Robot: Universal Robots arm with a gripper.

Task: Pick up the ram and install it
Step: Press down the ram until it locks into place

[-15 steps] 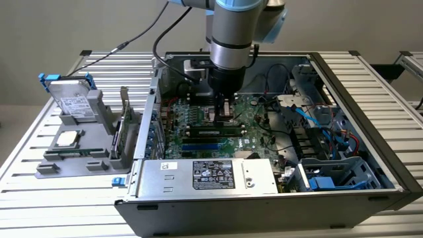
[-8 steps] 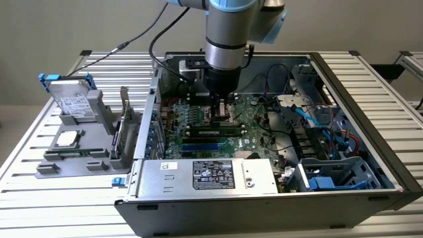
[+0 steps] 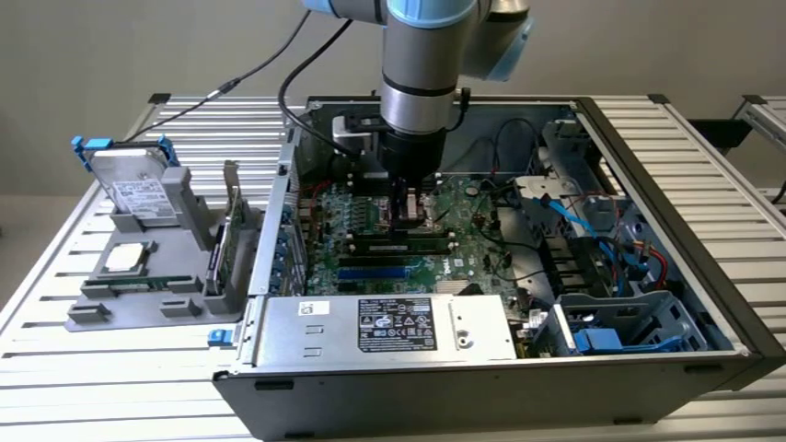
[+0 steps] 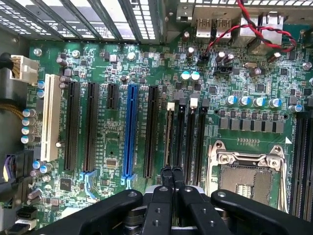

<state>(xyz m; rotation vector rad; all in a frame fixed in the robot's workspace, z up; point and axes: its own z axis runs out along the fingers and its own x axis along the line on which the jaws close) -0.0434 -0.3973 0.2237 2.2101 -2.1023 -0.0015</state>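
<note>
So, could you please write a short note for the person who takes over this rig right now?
Gripper: low inside the case, directly over the ram; it is shut, but I cannot tell whether it grips anything.
Ram: lying along a motherboard slot beside the processor socket.
Done: ram picked up and brought to the slot.
Left: I cannot tell whether it is fully seated, so check that; the gripper has not yet withdrawn.
</note>
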